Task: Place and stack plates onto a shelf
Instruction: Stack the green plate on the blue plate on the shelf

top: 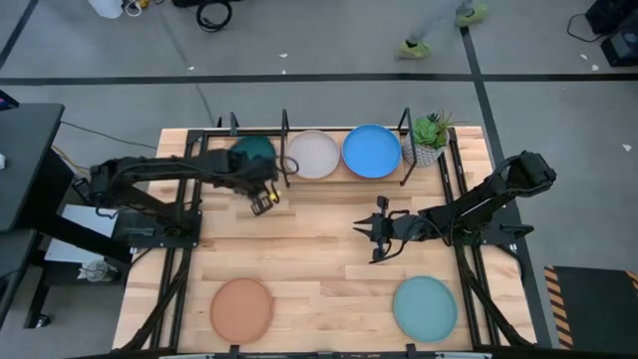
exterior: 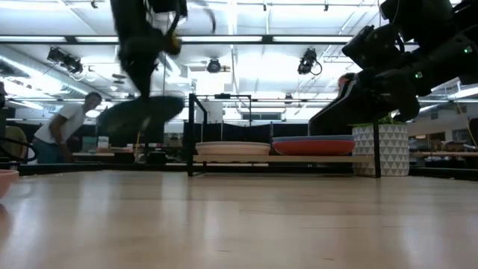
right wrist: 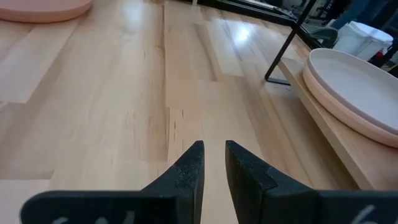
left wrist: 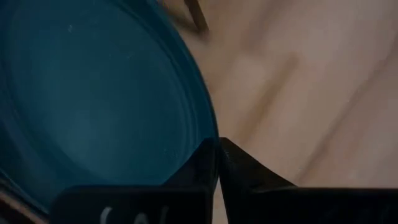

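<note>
Gripping dark teal plate (left wrist: 93,93): left tool (left wrist: 217,155)

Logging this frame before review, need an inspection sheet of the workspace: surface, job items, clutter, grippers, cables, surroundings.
Surface: light wooden table, bare in the middle.
Job's things: black shelf along the far edge carries a cream plate and a blue plate; the low view shows an orange plate under the blue one. Terracotta plate and light aqua plate lie at the near edge.
Clutter: potted plant beside the shelf.
Grippers: left gripper holds the dark teal plate in the air left of the shelf; right gripper open, empty, mid-table.
Cables: a coil on the floor.
Surroundings: person in the background.
</note>
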Motion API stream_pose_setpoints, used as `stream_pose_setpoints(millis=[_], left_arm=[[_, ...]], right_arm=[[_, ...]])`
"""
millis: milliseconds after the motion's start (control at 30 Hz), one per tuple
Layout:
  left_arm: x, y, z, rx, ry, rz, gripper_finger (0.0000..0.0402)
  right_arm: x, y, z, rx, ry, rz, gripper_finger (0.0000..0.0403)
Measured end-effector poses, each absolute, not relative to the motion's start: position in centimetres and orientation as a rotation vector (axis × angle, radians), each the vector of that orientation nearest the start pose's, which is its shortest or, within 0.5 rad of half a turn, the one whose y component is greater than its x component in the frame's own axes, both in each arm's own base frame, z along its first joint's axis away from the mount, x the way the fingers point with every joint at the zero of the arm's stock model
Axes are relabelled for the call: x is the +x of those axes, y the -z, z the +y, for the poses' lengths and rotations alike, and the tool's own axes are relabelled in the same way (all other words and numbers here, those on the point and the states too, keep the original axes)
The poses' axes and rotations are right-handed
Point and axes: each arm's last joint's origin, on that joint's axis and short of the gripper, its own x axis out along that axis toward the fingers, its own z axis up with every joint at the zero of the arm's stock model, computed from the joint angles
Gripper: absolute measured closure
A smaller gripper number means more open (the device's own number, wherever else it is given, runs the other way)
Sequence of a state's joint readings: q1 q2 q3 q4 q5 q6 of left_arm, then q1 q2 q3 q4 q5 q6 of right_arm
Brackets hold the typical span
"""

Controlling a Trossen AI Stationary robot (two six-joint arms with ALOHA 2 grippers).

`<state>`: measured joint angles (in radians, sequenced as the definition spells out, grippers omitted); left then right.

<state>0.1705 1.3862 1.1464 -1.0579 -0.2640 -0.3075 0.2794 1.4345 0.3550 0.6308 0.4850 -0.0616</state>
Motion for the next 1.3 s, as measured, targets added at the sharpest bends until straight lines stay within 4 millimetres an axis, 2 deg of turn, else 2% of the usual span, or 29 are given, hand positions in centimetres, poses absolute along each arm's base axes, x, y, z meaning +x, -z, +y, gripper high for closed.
stream_pose_setpoints(millis=[100, 200, 367, 467, 600, 767, 867, 1000, 1300], left_arm=[[24.4, -30.2, 4.4, -0.057, -0.597, 1.112, 0.0386], [24.8, -32.4, 3.6, 0.068, -0.589, 1.034, 0.0386], [26.1, -33.9, 2.3, 0.237, -0.475, 0.934, 0.0386], [27.3, -33.7, 1.3, 0.362, -0.383, 0.838, 0.0386], [28.6, -33.7, 0.4, 0.445, -0.268, 0.699, 0.0386], [29.3, -31.8, 0.5, 0.564, -0.171, 0.625, 0.0386], [29.5, -30.7, 1.0, 0.604, -0.142, 0.601, 0.0386], [30.6, -29.3, 2.4, 0.553, -0.148, 0.602, 0.0386], [36.0, -27.1, 5.7, 0.553, -0.13, 0.769, 0.0386]], right_arm=[[23.1, -13.7, 5.2, -0.225, 0.191, 0.424, 0.0331], [23.1, -13.6, 5.2, -0.217, 0.189, 0.433, 0.0331], [22.5, -13.1, 5.0, -0.206, 0.237, 0.424, 0.0331], [22.3, -13.3, 5.0, -0.194, 0.235, 0.377, 0.0331], [22.1, -13.4, 5.9, -0.193, 0.199, 0.354, 0.0331], [21.8, -13.8, 7.5, -0.17, 0.131, 0.299, 0.0331], [21.6, -14.3, 8.4, -0.135, 0.094, 0.249, 0.0331], [21.0, -14.0, 9.5, -0.126, 0.052, 0.275, 0.0331], [19.8, -13.7, 10.6, -0.229, 0.209, 0.286, 0.0331]])
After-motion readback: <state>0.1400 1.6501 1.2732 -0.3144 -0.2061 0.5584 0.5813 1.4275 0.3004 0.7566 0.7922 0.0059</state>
